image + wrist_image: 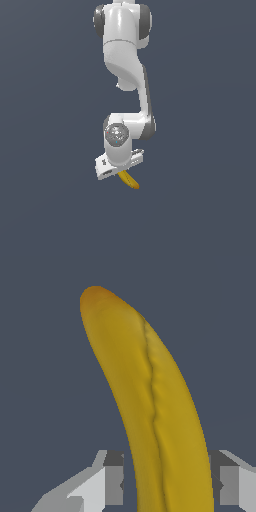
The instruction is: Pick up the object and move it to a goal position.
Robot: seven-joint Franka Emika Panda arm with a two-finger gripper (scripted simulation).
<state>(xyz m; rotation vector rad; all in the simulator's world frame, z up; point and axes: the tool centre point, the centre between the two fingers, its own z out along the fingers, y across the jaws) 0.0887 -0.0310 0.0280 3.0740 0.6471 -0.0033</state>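
Note:
A curved yellow banana (150,396) with a brownish-orange end fills the wrist view, running out from between my two grey fingers (114,483). The fingers press against both its sides, so my gripper (167,486) is shut on it. Its green stem tip is hidden. In the exterior view the white arm hangs down from the top and the gripper (120,172) holds the banana (129,181), which sticks out below it toward the exterior view's right. No goal marker shows in either view.
A plain dark blue-grey surface (200,200) lies around and below the arm. No other object shows.

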